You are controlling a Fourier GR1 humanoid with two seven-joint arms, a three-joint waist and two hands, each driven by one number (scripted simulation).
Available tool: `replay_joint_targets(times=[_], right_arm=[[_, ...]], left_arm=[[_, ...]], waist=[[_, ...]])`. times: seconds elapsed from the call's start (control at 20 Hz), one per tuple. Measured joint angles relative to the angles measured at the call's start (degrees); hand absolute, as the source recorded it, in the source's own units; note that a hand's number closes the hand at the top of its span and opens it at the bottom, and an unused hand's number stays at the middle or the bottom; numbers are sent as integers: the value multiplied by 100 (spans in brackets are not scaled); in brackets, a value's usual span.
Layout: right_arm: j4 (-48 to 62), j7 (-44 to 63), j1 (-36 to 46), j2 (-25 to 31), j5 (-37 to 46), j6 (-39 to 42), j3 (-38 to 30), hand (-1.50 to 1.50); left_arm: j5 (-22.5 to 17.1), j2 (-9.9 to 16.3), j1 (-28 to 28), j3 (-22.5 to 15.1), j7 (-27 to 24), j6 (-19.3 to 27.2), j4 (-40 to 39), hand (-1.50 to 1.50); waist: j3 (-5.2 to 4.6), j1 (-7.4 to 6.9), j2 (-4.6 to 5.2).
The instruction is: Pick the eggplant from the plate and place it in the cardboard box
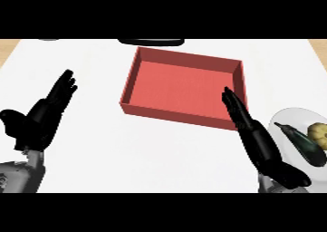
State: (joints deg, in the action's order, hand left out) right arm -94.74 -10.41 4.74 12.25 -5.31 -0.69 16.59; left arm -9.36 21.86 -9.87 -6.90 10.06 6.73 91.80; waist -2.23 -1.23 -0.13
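Observation:
A dark, long eggplant (305, 143) lies on a white plate (290, 115) at the right edge, next to a tan, ribbed vegetable (321, 134). A red open box (182, 88) sits in the middle of the white counter. My right hand (256, 138) is open with straight fingers pointing up, between the box's right front corner and the plate, just left of the eggplant and not touching it. My left hand (42, 115) is open at the left, fingers up, well away from the box.
A dark object (152, 41) lies at the counter's far edge behind the box, and a small grey one (49, 39) sits at the far left. Wooden surface (5, 50) shows beyond the counter's left and right far corners.

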Motion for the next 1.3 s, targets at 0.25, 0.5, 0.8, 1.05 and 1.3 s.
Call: replay_joint_targets(times=[0.25, 0.5, 0.8, 1.05, 1.3], right_arm=[[427, 241, 771, 675, -819, 972, -797, -150], [1321, 281, 1039, 1748, -99, 979, -1355, -150], [3254, -843, 1491, 2116, -216, 1529, -2094, -150], [3674, -1335, 1684, 3013, 600, 2087, -1765, -150], [3683, -1385, 2021, 3887, 1532, 2677, -1142, -150]], left_arm=[[340, 87, 227, 87, -181, 177, -163, 0], [675, 69, 542, -10, -265, 402, -271, 0], [911, -86, 779, -59, -485, 528, -463, 0], [957, -108, 831, -60, -484, 523, -414, 0], [993, -140, 829, -75, -494, 518, -410, 0]], waist=[[162, 1, 34], [188, -42, 71], [224, -12, 63], [228, -17, 54], [220, -52, 53]])
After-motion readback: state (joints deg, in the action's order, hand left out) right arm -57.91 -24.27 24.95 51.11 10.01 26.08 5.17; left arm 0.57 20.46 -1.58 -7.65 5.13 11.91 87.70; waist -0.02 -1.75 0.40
